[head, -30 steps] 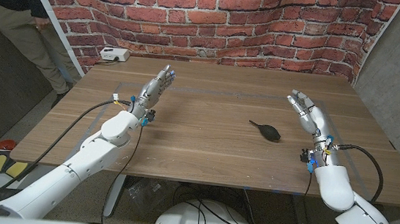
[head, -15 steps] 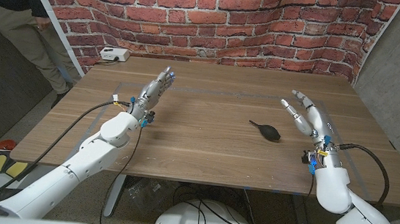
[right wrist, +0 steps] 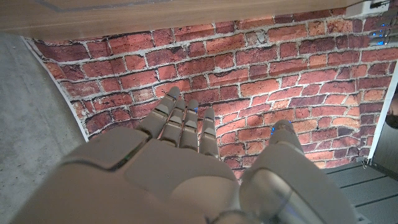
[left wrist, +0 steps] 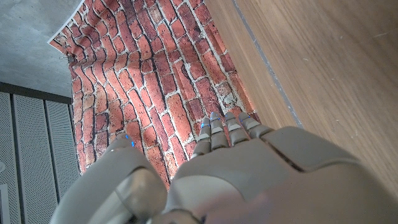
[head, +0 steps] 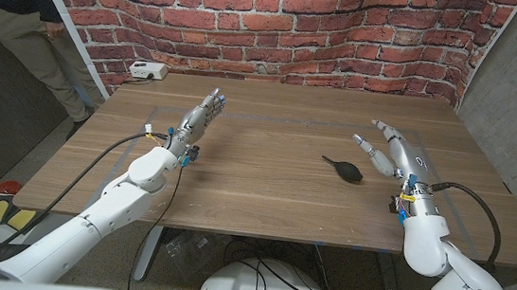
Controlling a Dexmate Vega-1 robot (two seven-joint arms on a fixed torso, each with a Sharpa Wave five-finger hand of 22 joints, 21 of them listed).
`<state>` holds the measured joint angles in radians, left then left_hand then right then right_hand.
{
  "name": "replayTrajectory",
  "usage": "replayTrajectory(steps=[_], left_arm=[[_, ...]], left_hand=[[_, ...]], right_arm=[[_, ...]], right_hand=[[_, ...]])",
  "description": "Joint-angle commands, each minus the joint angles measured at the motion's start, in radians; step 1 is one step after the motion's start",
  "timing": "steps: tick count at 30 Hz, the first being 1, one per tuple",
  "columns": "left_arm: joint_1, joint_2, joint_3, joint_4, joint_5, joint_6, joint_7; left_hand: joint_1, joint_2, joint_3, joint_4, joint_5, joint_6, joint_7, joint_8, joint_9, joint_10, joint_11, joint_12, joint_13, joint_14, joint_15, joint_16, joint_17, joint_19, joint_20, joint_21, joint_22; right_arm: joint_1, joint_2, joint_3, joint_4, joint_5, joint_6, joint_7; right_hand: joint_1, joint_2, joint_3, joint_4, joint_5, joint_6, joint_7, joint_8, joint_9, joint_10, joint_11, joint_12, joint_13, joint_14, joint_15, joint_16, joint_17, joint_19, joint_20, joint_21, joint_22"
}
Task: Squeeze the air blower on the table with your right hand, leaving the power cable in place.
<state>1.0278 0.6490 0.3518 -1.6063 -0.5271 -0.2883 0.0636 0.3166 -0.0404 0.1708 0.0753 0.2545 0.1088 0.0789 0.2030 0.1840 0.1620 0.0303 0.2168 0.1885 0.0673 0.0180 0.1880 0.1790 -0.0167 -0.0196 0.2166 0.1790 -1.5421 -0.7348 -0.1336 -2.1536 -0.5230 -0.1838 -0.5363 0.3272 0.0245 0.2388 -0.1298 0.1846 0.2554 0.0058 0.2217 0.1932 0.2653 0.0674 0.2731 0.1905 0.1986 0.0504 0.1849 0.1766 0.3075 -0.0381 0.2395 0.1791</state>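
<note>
A small black air blower lies on the wooden table, right of centre, its thin nozzle pointing left. My right hand hovers just right of it with fingers spread and holds nothing; its palm faces the wrist camera, fingers stretched toward the brick wall. My left hand stays over the table's left part, fingers extended and together, holding nothing; the left wrist view has its palm beside the wood.
A white power block sits at the table's far left corner. A brick wall stands behind the table. A person stands at the far left. Black cables run along both arms.
My right hand has moved left toward the air blower and has turned. The left hand and the blower have not moved.
</note>
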Motion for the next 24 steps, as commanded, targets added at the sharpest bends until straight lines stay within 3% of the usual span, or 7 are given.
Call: replayTrajectory(steps=[1,14,24], left_arm=[[0.006,0.001,-0.001,-0.003,-0.002,-0.006,-0.004],[0.005,-0.006,0.005,0.003,-0.002,-0.012,-0.010],[0.009,-0.006,0.005,-0.003,-0.002,-0.009,-0.005]], left_hand=[[0.001,0.000,0.001,-0.002,-0.006,-0.004,-0.002,-0.002,0.002,-0.004,-0.004,-0.004,0.003,-0.005,-0.001,-0.003,0.003,-0.011,-0.003,-0.004,0.004],[0.002,0.001,0.000,-0.002,-0.008,-0.001,-0.001,-0.002,0.002,-0.003,-0.001,-0.004,0.003,-0.005,0.000,-0.002,0.003,-0.011,-0.003,-0.005,0.004],[0.003,0.002,-0.001,-0.002,-0.009,0.001,-0.002,-0.002,0.002,0.000,0.001,-0.004,0.003,-0.002,-0.001,-0.001,0.003,-0.011,-0.002,-0.005,0.004]], right_arm=[[0.030,-0.056,-0.069,-0.082,-0.100,-0.233,0.093],[0.090,-0.118,-0.144,-0.135,-0.122,-0.391,0.200],[0.143,-0.170,-0.194,-0.165,-0.110,-0.487,0.281]], right_hand=[[0.017,0.000,0.007,-0.007,0.001,0.004,0.008,-0.002,0.003,0.004,-0.009,-0.006,0.000,-0.008,0.000,-0.003,0.004,-0.004,-0.002,-0.008,0.006],[0.043,0.009,0.019,-0.017,0.002,0.021,0.000,0.001,0.003,0.019,-0.017,-0.004,0.000,-0.004,-0.009,0.000,0.003,-0.005,-0.001,-0.013,0.006],[0.075,0.007,0.029,-0.030,0.000,-0.009,0.005,-0.014,0.003,0.011,-0.010,-0.014,0.000,0.038,-0.008,0.011,0.002,0.032,0.006,-0.003,0.006]])
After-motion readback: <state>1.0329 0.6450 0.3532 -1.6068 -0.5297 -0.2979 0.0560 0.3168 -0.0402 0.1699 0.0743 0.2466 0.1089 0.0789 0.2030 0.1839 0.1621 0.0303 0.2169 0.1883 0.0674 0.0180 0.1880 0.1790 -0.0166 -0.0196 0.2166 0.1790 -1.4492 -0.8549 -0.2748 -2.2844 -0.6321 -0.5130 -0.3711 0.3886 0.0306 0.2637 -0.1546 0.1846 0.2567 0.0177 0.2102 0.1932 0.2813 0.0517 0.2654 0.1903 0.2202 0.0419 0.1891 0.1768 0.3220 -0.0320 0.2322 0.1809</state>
